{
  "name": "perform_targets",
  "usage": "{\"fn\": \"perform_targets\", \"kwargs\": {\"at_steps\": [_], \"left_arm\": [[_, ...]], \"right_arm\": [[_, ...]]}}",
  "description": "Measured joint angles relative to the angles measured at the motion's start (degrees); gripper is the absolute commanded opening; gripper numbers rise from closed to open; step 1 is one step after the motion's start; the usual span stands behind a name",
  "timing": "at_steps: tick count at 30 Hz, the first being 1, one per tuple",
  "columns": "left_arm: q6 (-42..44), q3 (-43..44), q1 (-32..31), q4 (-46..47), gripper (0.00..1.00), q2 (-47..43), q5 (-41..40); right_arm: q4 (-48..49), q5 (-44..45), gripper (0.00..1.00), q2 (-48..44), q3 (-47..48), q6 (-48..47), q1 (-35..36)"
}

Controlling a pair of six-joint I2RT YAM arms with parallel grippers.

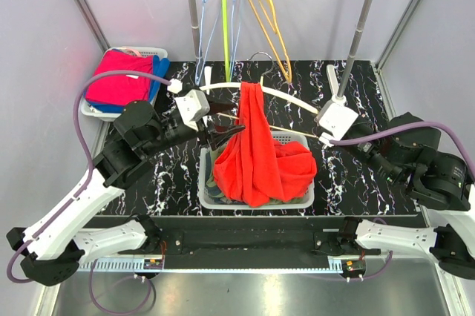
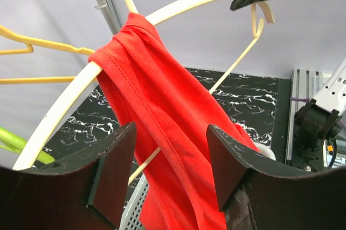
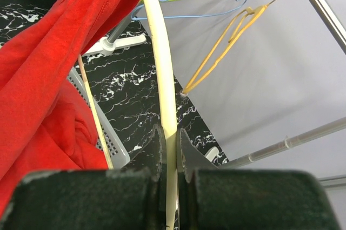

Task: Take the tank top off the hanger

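Observation:
A red tank top (image 1: pixel 256 149) hangs by its straps on a cream hanger (image 1: pixel 286 96) and drapes down into a white basket (image 1: pixel 297 201). My left gripper (image 1: pixel 226 134) is open. In the left wrist view its jaws (image 2: pixel 170 138) stand wide on either side of the tank top's (image 2: pixel 162 122) hanging fabric, just below the hanger (image 2: pixel 178 6). My right gripper (image 1: pixel 320 124) is shut on the hanger's right arm. In the right wrist view its jaws (image 3: pixel 170 138) pinch the cream bar (image 3: pixel 162 68), with the tank top (image 3: pixel 48 79) off to the left.
A clothes rack (image 1: pixel 360 27) at the back carries blue, green (image 1: pixel 225 27) and orange (image 1: pixel 271 23) hangers. A white basket with red and blue clothes (image 1: pixel 119 82) stands at the back left. More clothes lie under the tank top in the middle basket.

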Motion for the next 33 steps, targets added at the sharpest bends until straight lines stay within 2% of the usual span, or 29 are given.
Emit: {"fn": "perform_targets", "kwargs": {"at_steps": [5,9,10,15,27,33], "left_arm": [[-1.68,-0.48,0.00,2.05,0.51,1.01,0.00],[-2.86,-1.09,0.00,3.26,0.28,1.73,0.02],[-2.80,-1.25,0.00,3.34,0.19,1.81,0.00],[-3.32,-1.57,0.00,4.20,0.00,1.88,0.04],[-3.32,-3.30,0.02,5.27,0.00,1.14,-0.02],[-0.72,-3.21,2.49,4.72,0.00,-1.86,-1.33]], "right_arm": [[-0.02,-0.96,0.00,0.00,0.00,0.57,0.00],[-0.04,-1.25,0.00,0.02,-0.02,0.92,0.00],[-0.04,-1.29,0.00,0.02,-0.04,0.96,0.00],[-0.07,-1.36,0.00,-0.28,-0.35,1.18,0.00],[-0.11,-1.22,0.00,-1.36,-1.77,1.90,0.00],[-1.38,-0.48,0.00,-3.28,-2.86,2.89,0.00]]}}
